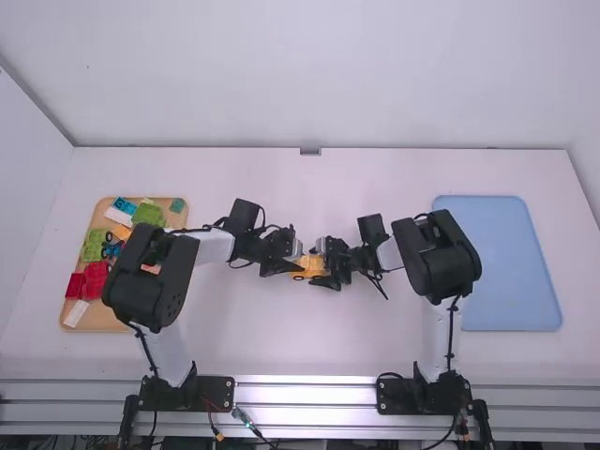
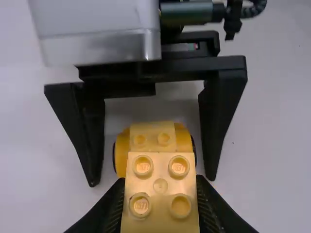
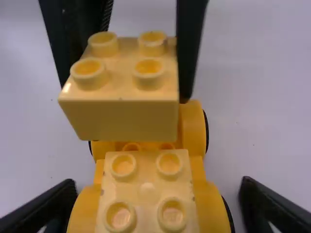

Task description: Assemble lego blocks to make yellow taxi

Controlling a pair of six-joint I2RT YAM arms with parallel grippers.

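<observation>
High view, grippers: left gripper (image 1: pixel 294 262) and right gripper (image 1: pixel 322 263) meet nose to nose near mid-table, close in over the table (image 1: pixel 375 178)
High view, yellow pieces: I see the yellow pieces (image 1: pixel 309 267) in and between the two grippers; too small here for me to separate them
High view, wooden tray: wooden tray (image 1: pixel 105 321) on my left side, bearing red blocks (image 1: pixel 94 278), green blocks (image 1: pixel 148 215) and a blue block (image 1: pixel 124 205), among others
High view, blue tray: blue tray (image 1: pixel 502 262) lying flat on my right side
Left wrist view, left gripper: fingers closed on opposite sides of the yellow brick (image 2: pixel 160 189), four round studs showing
Left wrist view, wheeled base: yellow wheeled base (image 2: pixel 183 138) beyond the brick, between the right gripper's parted fingers, a gap showing on each side
Right wrist view, right gripper: open, one finger on each side of the wheeled base
Right wrist view, studded block: yellow studded block (image 3: pixel 146 189) sits on the wheeled base, four studs exposed
Right wrist view, yellow brick: pinched in the left gripper, over the end of the base farther from my right gripper; I cannot tell whether brick and base touch
</observation>
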